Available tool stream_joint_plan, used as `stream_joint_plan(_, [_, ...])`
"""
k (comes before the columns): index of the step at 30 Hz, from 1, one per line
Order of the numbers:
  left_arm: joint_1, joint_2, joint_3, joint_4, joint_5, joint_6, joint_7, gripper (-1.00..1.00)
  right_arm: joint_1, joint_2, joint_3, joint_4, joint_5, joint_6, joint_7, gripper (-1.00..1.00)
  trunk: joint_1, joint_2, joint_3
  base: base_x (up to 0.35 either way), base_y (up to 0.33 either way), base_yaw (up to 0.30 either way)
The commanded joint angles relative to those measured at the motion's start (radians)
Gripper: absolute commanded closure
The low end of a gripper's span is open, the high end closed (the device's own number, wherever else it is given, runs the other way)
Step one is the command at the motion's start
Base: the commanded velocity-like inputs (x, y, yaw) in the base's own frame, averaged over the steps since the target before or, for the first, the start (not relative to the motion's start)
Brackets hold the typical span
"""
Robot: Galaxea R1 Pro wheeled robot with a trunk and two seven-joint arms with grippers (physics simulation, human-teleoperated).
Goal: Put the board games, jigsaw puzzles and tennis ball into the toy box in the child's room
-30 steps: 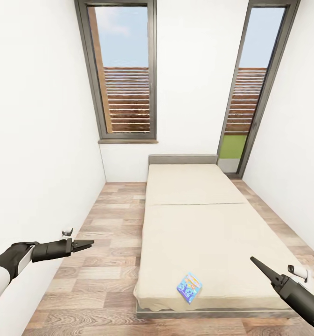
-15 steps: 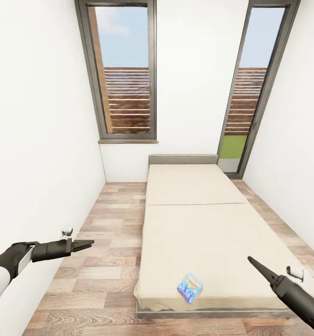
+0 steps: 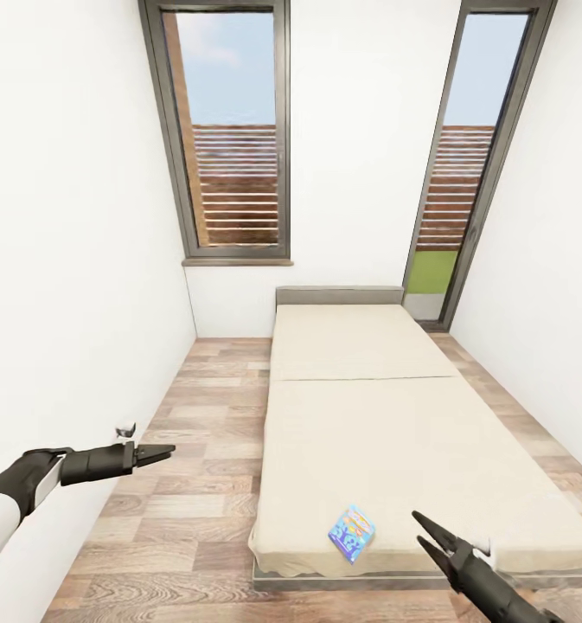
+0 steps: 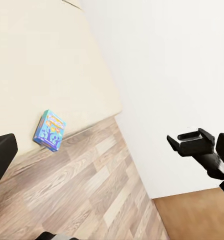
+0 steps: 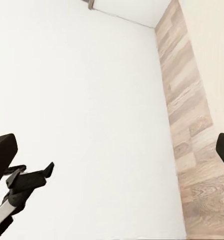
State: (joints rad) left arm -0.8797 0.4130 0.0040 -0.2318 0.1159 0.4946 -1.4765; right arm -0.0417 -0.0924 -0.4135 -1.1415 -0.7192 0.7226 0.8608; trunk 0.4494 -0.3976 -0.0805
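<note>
With its fingers wide open and empty, the right end effector [image 3: 425, 529] at the game box's [image 3: 352, 532] three o'clock could nudge it off the bed [image 3: 394, 433] edge.

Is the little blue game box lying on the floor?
No, the blue game box lies on the beige bed, close to its near edge, above the wood floor.
</note>
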Motion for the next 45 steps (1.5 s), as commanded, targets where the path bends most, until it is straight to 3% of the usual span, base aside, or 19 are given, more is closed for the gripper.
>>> stream_joint_plan(1, [-0.001,0.001,0.0,-0.001,0.001,0.011,-0.008,-1.0,-0.011,0.001,0.0,0.045,-0.004,-0.004,0.001,-1.0,0.001,-0.002,-0.002,0.0,0.0,0.0])
stream_joint_plan(5, [0.0,0.003,0.0,-0.002,0.0,0.013,-0.042,-1.0,-0.096,0.001,0.003,0.287,0.0,-0.101,0.001,-1.0,0.001,-0.002,-0.002,0.0,0.0,0.0])
stream_joint_plan(7, [0.0,0.004,0.001,-0.002,-0.001,0.014,-0.053,-1.0,-0.128,0.001,0.005,0.363,0.001,-0.131,0.001,-1.0,0.001,-0.002,-0.002,0.0,0.0,0.0])
stream_joint_plan(9, [-0.001,0.006,0.001,-0.003,-0.002,0.014,-0.068,-1.0,-0.193,0.0,0.02,0.504,0.004,-0.176,0.0,-1.0,0.001,-0.002,-0.002,0.0,0.0,0.0])
stream_joint_plan(13, [-0.001,0.008,0.001,-0.002,-0.001,0.017,-0.078,-1.0,-0.271,0.005,0.047,0.636,0.013,-0.224,-0.002,-1.0,0.001,-0.002,-0.002,0.0,0.0,0.0])
stream_joint_plan(20, [0.0,0.005,-0.001,-0.002,0.0,0.019,-0.084,-1.0,-0.311,0.014,0.055,0.685,0.003,-0.238,-0.03,-1.0,0.001,-0.002,-0.002,0.0,0.0,0.0])
stream_joint_plan(29, [0.0,0.001,-0.002,-0.002,-0.001,0.021,-0.09,-1.0,-0.346,0.05,0.054,0.705,-0.009,-0.236,-0.076,-1.0,0.001,-0.002,-0.002,0.0,0.0,0.0])
stream_joint_plan(33, [0.0,0.002,0.0,-0.002,0.0,0.021,-0.092,-1.0,-0.351,0.063,0.054,0.712,-0.052,-0.237,-0.094,-1.0,0.001,-0.002,-0.002,0.0,0.0,0.0])
stream_joint_plan(36, [0.0,0.003,0.0,-0.001,0.001,0.021,-0.094,-1.0,-0.352,0.068,0.056,0.714,-0.071,-0.24,-0.099,-1.0,0.012,-0.023,-0.012,0.0,0.0,0.0])
stream_joint_plan(45, [-0.001,0.006,0.002,-0.001,0.001,0.025,-0.094,-1.0,-0.353,0.069,0.06,0.709,-0.078,-0.234,-0.087,-1.0,0.047,-0.086,-0.04,0.0,0.0,0.0])
